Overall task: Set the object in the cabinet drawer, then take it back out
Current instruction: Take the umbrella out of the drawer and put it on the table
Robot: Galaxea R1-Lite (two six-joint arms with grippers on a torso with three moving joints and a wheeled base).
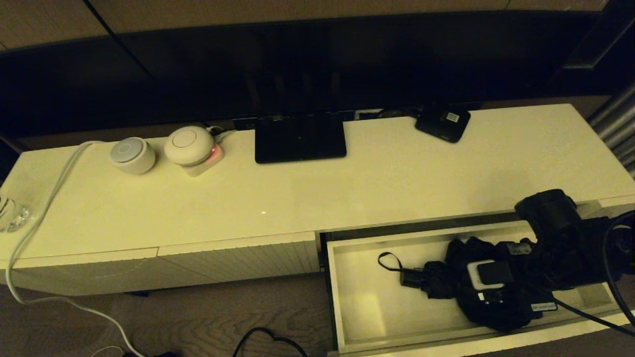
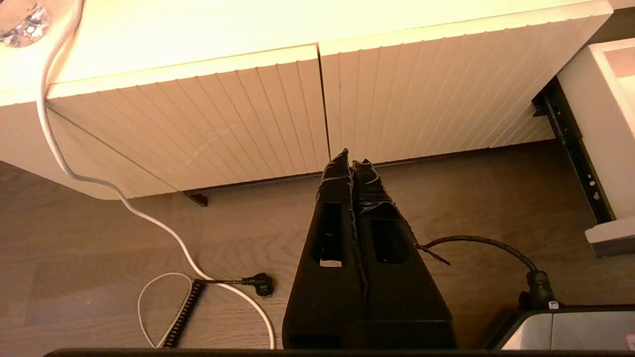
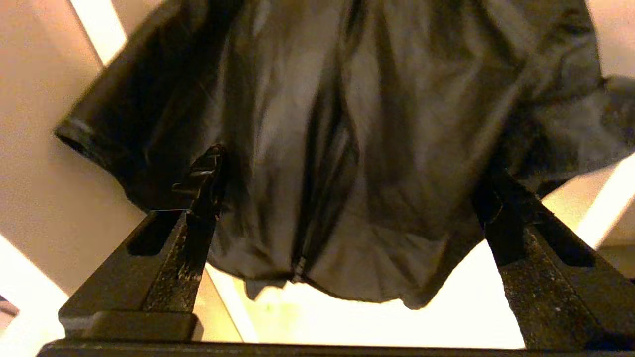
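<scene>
1. Looking down, you see the cream cabinet drawer [image 1: 347,297] pulled open.
2. The black folding umbrella [image 1: 446,277] lies inside it, handle and wrist loop toward the robot's left.
3. Your right gripper [image 3: 347,198] hangs over the fabric, fingers spread wide either side.
4. Your left gripper [image 2: 351,161] sits parked near the floor, fingers together.

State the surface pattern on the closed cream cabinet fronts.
Fine vertical ribbing on the closed cream cabinet fronts, clearest in the left wrist view.
</scene>
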